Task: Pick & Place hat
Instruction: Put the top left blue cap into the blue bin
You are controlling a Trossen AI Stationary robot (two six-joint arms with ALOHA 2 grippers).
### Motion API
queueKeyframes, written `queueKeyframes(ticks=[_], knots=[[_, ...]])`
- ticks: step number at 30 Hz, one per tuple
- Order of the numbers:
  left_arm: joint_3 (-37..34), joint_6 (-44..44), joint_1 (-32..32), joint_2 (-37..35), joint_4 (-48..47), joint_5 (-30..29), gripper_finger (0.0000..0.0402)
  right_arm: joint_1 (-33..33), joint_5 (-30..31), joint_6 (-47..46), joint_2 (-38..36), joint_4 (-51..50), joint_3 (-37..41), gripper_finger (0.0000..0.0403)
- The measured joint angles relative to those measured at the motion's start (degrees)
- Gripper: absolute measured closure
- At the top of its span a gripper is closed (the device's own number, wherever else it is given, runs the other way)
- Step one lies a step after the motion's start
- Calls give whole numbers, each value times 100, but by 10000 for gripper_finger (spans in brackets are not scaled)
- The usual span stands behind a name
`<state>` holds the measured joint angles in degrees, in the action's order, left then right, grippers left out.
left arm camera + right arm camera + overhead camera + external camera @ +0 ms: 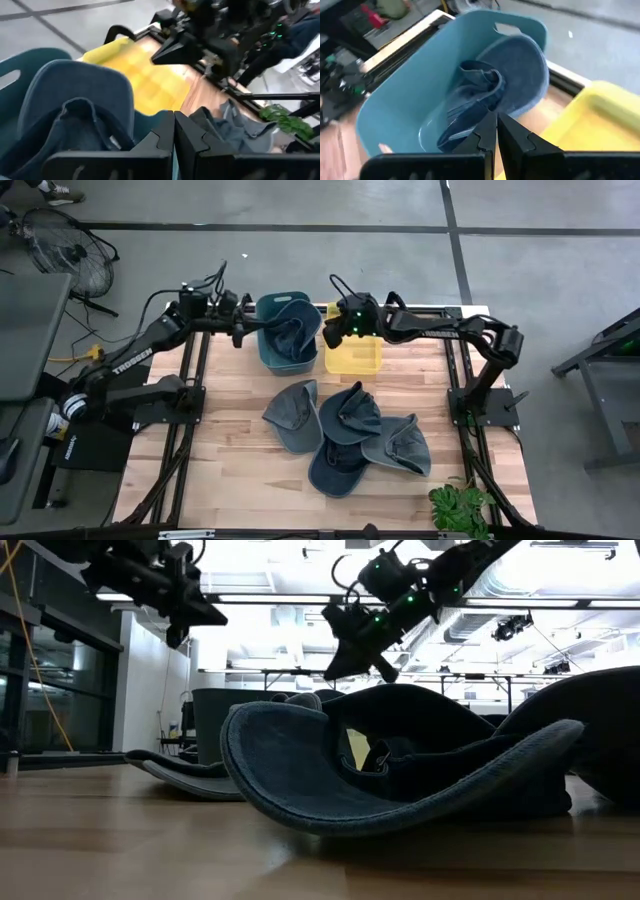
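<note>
A blue denim hat (292, 337) lies crumpled in the teal bin (270, 308) at the table's far edge, its brim (520, 65) leaning up against the bin's wall. Several more denim hats (345, 430) lie overlapping on the wooden table in the middle. My left gripper (245, 333) hangs shut over the bin's left rim, and its wrist view looks over the hat (75, 110). My right gripper (327, 333) hangs shut between the teal bin and the yellow bin (352, 358), above the hat (485, 95). Neither gripper holds anything.
The yellow bin stands right of the teal one at the far edge. A green plant (460, 506) sits at the near right corner. In the low view a hat's brim (300, 780) fills the foreground. Bare wood lies at the table's near left.
</note>
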<state>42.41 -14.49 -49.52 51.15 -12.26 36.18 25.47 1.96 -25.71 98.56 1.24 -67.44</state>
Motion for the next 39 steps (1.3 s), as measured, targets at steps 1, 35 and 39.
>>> queueKeyframes(ticks=[1,35,39], knots=[[0,45,-78,-8,24,127,401,37,-4,-171,20,-61,-13,391],[2,978,-1086,1,-268,1733,401,260,-148,-2042,386,29,-23,391],[2,978,-1086,1,-294,1735,401,202,6,-2070,400,39,-22,391]])
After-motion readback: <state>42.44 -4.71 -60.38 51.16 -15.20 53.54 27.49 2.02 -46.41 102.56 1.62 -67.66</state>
